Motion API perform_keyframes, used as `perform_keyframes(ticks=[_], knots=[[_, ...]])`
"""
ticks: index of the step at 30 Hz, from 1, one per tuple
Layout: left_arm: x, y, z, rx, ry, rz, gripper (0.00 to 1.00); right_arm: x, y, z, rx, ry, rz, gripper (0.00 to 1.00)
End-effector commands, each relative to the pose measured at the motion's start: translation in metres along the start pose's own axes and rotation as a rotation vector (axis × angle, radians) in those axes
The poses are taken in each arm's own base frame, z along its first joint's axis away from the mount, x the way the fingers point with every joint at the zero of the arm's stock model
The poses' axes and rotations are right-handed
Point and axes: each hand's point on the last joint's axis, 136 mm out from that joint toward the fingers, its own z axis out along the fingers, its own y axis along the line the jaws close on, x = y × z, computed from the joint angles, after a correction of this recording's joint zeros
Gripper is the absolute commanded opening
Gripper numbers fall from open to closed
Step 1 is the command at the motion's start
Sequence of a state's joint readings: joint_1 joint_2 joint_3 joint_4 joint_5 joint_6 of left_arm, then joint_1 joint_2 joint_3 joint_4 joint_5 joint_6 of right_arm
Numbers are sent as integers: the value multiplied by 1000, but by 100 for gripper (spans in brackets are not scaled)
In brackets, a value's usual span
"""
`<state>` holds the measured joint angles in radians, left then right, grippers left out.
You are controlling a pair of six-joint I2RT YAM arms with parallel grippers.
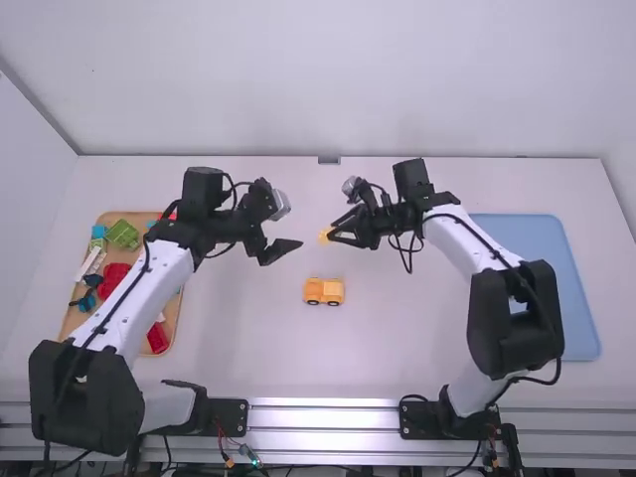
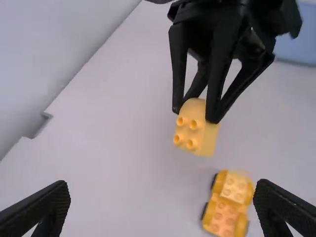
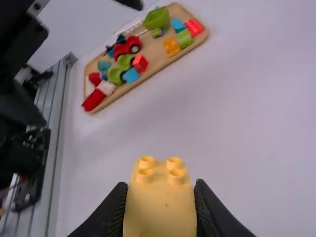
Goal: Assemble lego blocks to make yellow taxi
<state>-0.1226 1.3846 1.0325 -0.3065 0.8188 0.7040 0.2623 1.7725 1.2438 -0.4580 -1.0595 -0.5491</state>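
Shut on a yellow block (image 1: 325, 236), my right gripper (image 1: 338, 235) is above the table near its middle. In the right wrist view the block (image 3: 160, 202) has its studs showing between the fingertips of the right gripper (image 3: 161, 197). My left gripper (image 1: 282, 250) stands open, left of that block, with nothing between its fingers; the left wrist view has the left gripper (image 2: 162, 192) wide apart, and the held yellow block (image 2: 193, 129) beyond it. The orange-yellow wheeled base (image 1: 324, 291) rests on the table, nearer the arm bases than both grippers.
A wooden tray (image 1: 170, 343) with several colourful blocks and toy parts lies at the left, partly under the left arm. The blue tray (image 1: 579, 298) is at the right, behind the right arm. White table surface lies around the wheeled base.
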Motion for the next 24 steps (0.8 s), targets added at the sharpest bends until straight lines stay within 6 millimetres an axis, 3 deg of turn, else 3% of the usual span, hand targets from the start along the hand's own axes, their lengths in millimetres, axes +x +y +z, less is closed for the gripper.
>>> perform_keyframes(ticks=[1, 6, 9, 17, 24], knots=[[-14, -14, 0, 144, -90, -77, 99, -17, 13, 2, -39, 3, -285, 1], [-5, -24, 10, 256, -69, -127, 99, -22, 43, 1, -113, 63, -469, 0], [-3, -31, 13, 302, -71, -129, 99, -23, 48, 1, -119, 89, -494, 0], [-1, -41, 13, 348, -80, -113, 87, -20, 53, 12, -116, 148, -515, 0], [4, -50, 26, 346, -17, -74, 72, -24, 48, 19, -76, 164, -465, 0]])
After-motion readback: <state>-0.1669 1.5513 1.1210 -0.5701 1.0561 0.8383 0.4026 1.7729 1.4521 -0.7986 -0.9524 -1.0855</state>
